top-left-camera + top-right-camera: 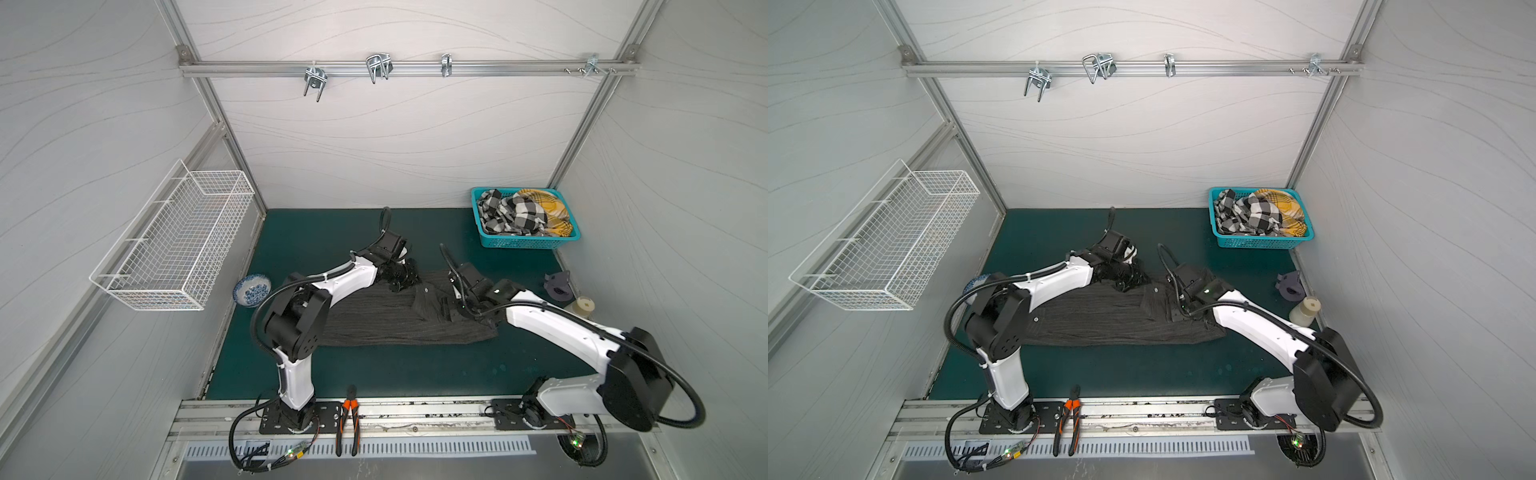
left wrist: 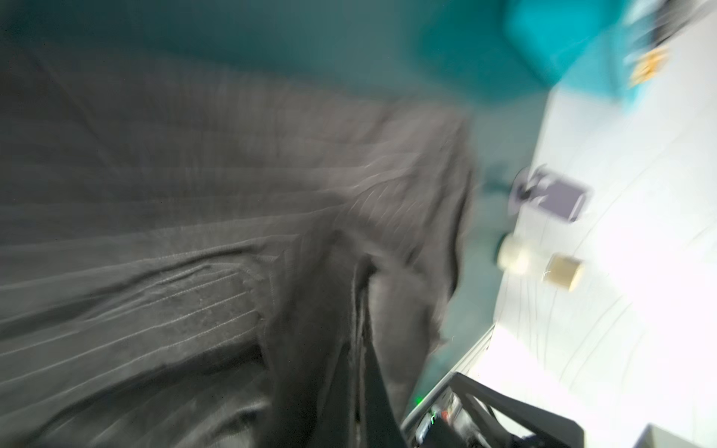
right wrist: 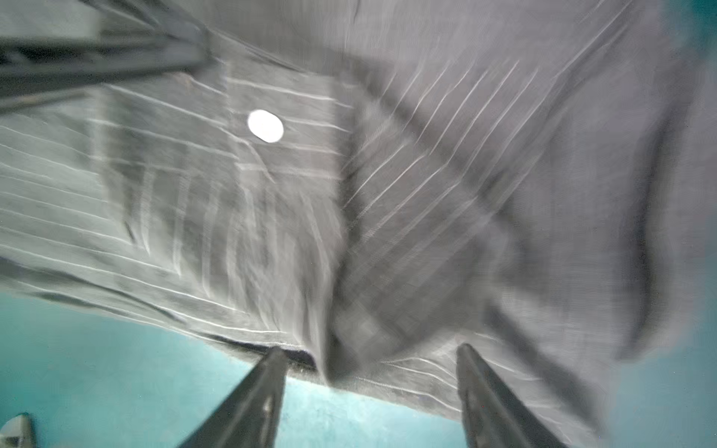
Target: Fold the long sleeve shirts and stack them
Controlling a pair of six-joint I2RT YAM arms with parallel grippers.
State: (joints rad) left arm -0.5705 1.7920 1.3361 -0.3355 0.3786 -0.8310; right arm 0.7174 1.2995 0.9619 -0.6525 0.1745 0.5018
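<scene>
Surface: dark green mat (image 1: pixel 374 374), pale grey walls around.
Garment: charcoal pinstriped long sleeve shirt (image 1: pixel 395 320) lying mid-mat, between both arms.
Left gripper (image 1: pixel 401 284): clenched on a fold at the shirt's far edge.
Right gripper (image 3: pixel 371 349): released, fingers apart at the cloth's edge, white button (image 3: pixel 265 125) beyond.
Far right corner: teal basket (image 1: pixel 525 242) of checked cloth.

This is a robotics lab test cell rather than a home. An aluminium extrusion frame (image 1: pixel 407 68) with plain white wall panels (image 1: pixel 395 137) boxes in the workspace. Two robot arms (image 1: pixel 345 282) are bolted through black base plates (image 1: pixel 291 417) to a metal rail (image 1: pixel 436 417) at the front edge of a dark green mat (image 1: pixel 374 374). A small lit circuit board (image 1: pixel 297 451) hangs bare below the rail, and orange-handled pliers (image 1: pixel 348 419) lie across it. The household bits (a white wire basket (image 1: pixel 174 249), metal hooks (image 1: pixel 377 66), a teal laundry basket (image 1: pixel 523 242)) sit among this hardware.
</scene>
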